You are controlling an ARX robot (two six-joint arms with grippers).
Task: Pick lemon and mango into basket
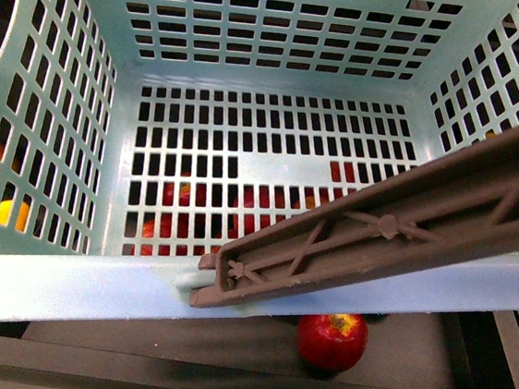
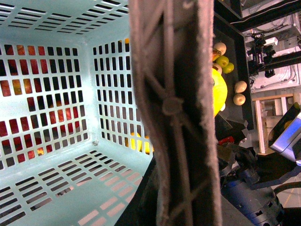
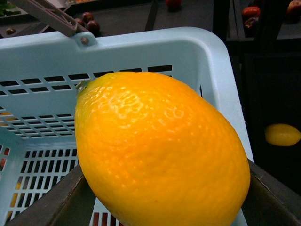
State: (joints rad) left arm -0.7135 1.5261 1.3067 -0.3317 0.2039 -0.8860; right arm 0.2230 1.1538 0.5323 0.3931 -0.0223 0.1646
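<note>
Dark matt bench with a raised black edge lies nearest in the front view, and a glossy red apple with a yellowish top sits on it just outside the basket. That basket is pale teal plastic with slotted walls and floor. Its brown ribbed handle slants across the near rim. Red fruits show in pieces through the floor slots, too broken up to name. The right wrist view is filled by the lemon: a plump oval, glossy, pitted, yellow at the edges and deepening to orange. It is pinched in the right claw, whose dark grey fingers press in from both sides. The lemon hangs close to a corner of the basket's rim; I cannot tell whether it is over the inside. Of the left claw, only a dark edge beside the handle may show, and I cannot tell its state. Farther off, a yellow oval fruit rests on the dark bench. Small green and tan fruits lie in a black tray.
</note>
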